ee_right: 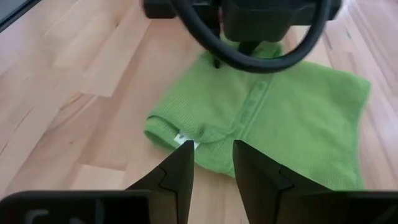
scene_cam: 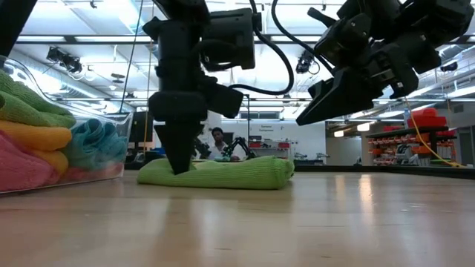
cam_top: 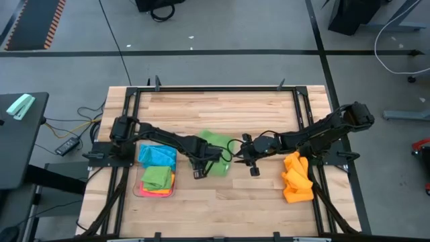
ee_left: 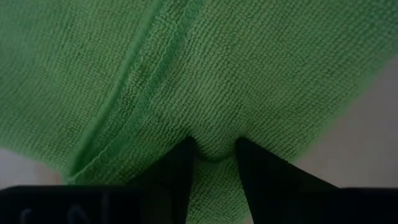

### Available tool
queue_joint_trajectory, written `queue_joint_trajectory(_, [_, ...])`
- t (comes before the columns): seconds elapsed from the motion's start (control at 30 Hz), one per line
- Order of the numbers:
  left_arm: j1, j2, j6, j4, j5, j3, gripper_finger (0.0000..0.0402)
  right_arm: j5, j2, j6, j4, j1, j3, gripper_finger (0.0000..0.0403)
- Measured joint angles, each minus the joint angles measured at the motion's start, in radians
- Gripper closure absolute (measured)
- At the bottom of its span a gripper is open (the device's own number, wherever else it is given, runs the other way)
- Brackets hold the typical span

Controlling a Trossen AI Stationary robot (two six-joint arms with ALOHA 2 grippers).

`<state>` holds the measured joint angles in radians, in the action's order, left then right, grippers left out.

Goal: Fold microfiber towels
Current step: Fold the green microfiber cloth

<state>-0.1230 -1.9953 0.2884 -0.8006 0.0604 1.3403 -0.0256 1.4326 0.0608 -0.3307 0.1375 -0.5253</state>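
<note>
From above, the dark arms hide much of the green towel [cam_top: 216, 142] lying folded at the middle of the wooden tabletop [cam_top: 222, 107], and its far edge is hard to make out. It is a soft ribbed cloth with a stitched hem. The left pincer [ee_left: 213, 149] presses down on it, fingers nearly together, clamped on a small pucker of green fabric. The right pincer [ee_right: 211, 152] hangs just above the towel's edge, narrowly apart, holding nothing. Crumpled orange towels [cam_top: 297, 178] lie to the right; folded ones fill a clear tray [cam_top: 156, 190] at left
</note>
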Motion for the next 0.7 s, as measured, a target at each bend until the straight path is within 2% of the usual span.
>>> queue_joint_trajectory(0.23, [-0.046, 0.000, 0.174, 0.025, -0.025, 0.004, 0.0255, 0.000, 0.000, 0.003, 0.000, 0.000, 0.000, 0.0283])
queue_joint_trajectory(0.37, [-0.063, 0.000, 0.189, 0.008, -0.046, 0.033, 0.0250, 0.000, 0.000, 0.003, 0.000, 0.000, 0.000, 0.0283])
queue_joint_trajectory(0.53, [-0.068, 0.000, 0.142, -0.166, -0.039, 0.145, 0.0258, 0.000, 0.000, 0.003, 0.000, 0.000, 0.000, 0.0283])
queue_joint_trajectory(0.7, [-0.094, 0.000, -0.018, -0.242, 0.017, 0.220, 0.0274, 0.000, 0.000, -0.001, 0.001, 0.000, 0.000, 0.0283])
